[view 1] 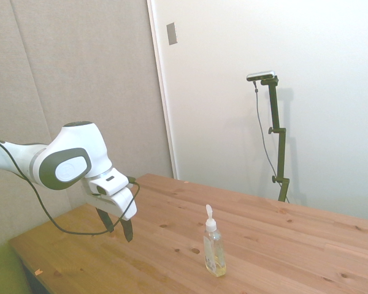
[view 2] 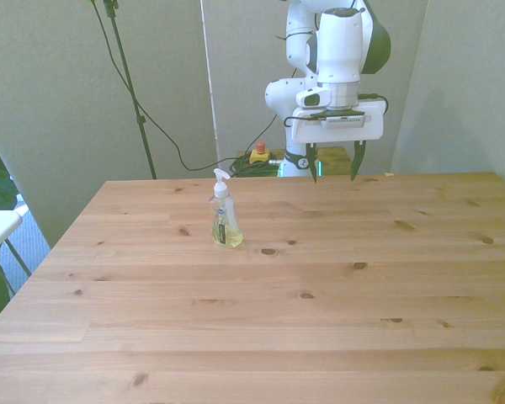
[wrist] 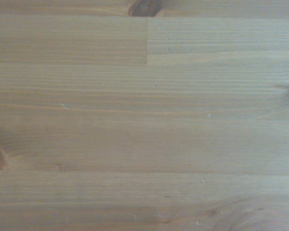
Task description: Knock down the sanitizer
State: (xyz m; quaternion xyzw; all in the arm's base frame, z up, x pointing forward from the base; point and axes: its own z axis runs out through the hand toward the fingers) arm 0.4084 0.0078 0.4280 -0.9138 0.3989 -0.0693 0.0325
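Tool [view 2: 335, 165] spread, hovering well apart from one upright sanitizer [view 2: 225, 219].

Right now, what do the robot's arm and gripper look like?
The arm is glossy white with rounded joints and a grey oval cap. A thin black cable loops beneath it. The gripper has a white boxy body and two dark slender fingers.
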